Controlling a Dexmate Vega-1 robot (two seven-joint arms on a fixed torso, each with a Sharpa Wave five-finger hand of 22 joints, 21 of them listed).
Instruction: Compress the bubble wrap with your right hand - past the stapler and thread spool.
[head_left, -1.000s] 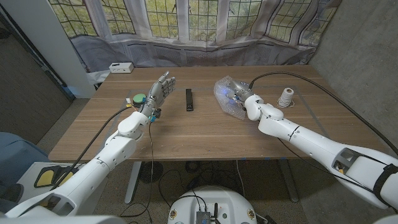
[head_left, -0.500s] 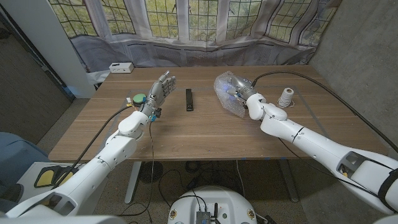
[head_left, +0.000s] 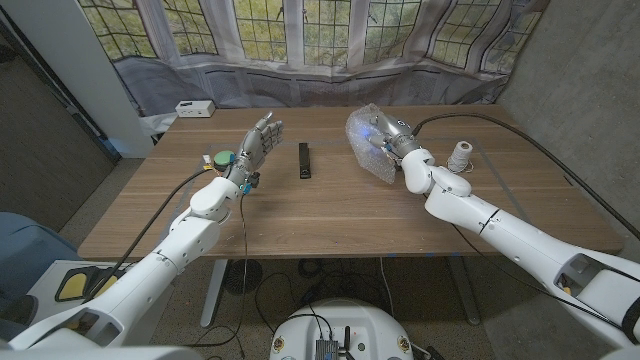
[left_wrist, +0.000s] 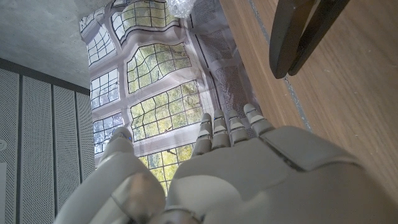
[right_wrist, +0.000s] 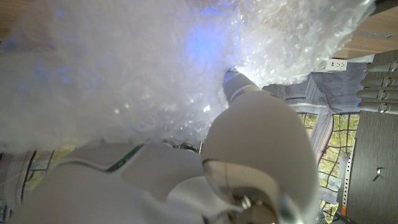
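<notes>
Clear bubble wrap (head_left: 371, 142) tinted blue, black stapler (head_left: 304, 161), white thread spool (head_left: 460, 156), brown wood-grain surface (head_left: 330, 215).

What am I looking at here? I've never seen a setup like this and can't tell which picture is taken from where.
It is a robot with two arms, each ending in a hand with fingers, standing at a wooden table. The wide picture comes from a camera on its head, looking down. The other two come from cameras on its wrists, looking along the palm of each hand, so they appear turned.

On the table lie a black stapler, a spool of thread, a green round object and a white box at the far edge.

The right hand grips a clump of bubble wrap; in its wrist view the wrap bulges around the hand. The left hand holds nothing, raised with fingers apart; its wrist view shows the hand's palm and the stapler.
</notes>
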